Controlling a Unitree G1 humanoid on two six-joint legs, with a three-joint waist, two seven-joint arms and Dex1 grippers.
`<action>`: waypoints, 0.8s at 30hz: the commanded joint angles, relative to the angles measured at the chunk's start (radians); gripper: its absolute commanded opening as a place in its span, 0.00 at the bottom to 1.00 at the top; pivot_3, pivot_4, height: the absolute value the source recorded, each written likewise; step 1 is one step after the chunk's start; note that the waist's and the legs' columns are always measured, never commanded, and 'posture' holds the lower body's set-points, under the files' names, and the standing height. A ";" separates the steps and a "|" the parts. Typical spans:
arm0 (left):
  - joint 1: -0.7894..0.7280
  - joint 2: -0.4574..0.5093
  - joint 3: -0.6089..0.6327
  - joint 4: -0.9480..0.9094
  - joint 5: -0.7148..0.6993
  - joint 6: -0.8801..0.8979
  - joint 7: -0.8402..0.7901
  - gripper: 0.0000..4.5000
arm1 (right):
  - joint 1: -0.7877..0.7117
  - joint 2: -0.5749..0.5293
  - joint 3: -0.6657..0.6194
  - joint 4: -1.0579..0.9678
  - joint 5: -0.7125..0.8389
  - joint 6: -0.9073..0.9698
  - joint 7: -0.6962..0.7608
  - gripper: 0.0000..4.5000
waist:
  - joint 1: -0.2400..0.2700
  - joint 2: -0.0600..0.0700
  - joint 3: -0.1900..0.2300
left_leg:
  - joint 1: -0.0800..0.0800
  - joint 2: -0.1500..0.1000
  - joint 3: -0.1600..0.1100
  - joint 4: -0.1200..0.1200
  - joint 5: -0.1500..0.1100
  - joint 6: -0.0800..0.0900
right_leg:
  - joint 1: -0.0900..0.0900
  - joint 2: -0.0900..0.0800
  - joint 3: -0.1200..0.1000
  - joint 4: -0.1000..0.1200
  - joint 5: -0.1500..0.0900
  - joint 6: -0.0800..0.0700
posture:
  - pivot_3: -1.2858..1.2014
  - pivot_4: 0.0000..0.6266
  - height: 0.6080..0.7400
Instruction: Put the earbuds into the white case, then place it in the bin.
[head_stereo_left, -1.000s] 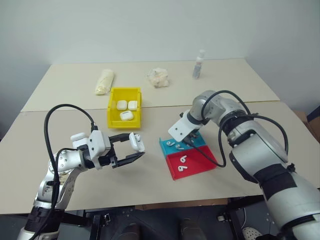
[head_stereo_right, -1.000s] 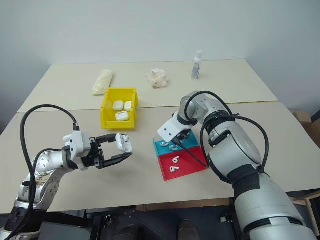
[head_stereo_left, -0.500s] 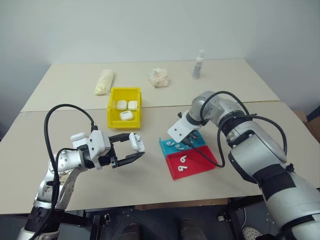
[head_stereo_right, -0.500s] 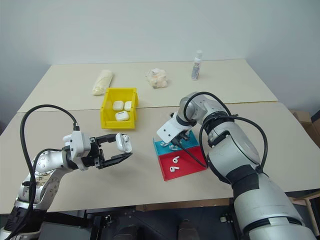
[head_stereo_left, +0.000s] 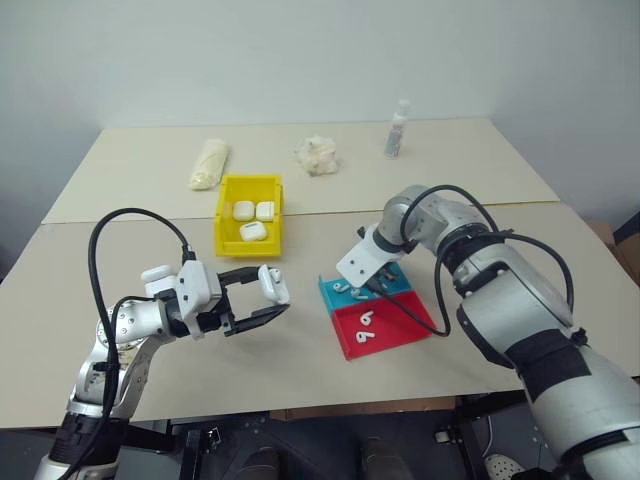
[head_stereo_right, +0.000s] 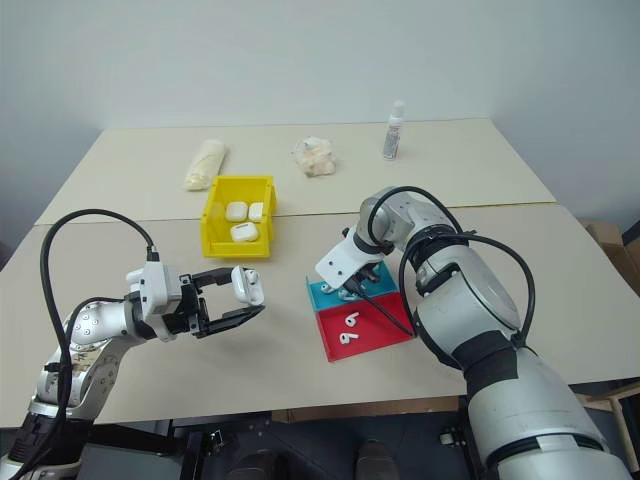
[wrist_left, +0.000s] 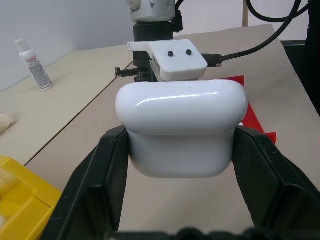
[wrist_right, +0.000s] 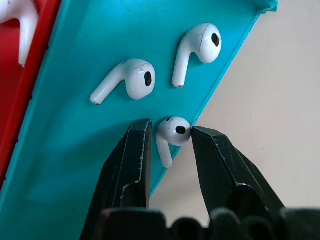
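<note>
White earbud (wrist_right: 171, 135) sits pinched between the right gripper (wrist_right: 167, 142) fingers.

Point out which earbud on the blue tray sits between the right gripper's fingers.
The earbud at the blue tray's edge beside the bare tabletop, between the right gripper's fingers. The other two earbuds lie farther in, clear of them.

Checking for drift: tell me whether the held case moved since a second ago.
No. The white case in the left gripper sits the same against the yellow bin.
</note>
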 joint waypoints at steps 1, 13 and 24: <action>-0.012 0.002 0.005 -0.020 0.001 -0.012 0.001 0.62 | 0.004 -0.004 -0.006 -0.003 -0.005 -0.004 0.002 0.37 | 0.000 0.000 0.000 | 0.000 0.000 0.000 0.000 0.000 0.000 | 0.000 0.000 0.000 0.000 0.000 0.000 | 0.52 0.24 1.00; -0.010 -0.001 0.007 -0.026 0.003 -0.009 0.001 0.62 | 0.010 -0.006 -0.007 -0.006 -0.007 -0.001 -0.012 0.18 | 0.000 0.000 0.000 | 0.001 0.000 0.000 0.000 0.000 0.000 | 0.000 0.000 0.000 0.000 0.000 0.000 | 0.52 0.24 1.00; -0.034 -0.009 0.003 -0.026 -0.010 -0.004 -0.009 0.62 | -0.001 -0.052 -0.087 -0.059 0.074 0.027 0.047 0.18 | 0.000 0.000 0.000 | 0.000 0.000 0.000 0.000 0.000 0.000 | 0.000 0.000 0.000 0.000 0.000 0.000 | 0.52 0.24 1.00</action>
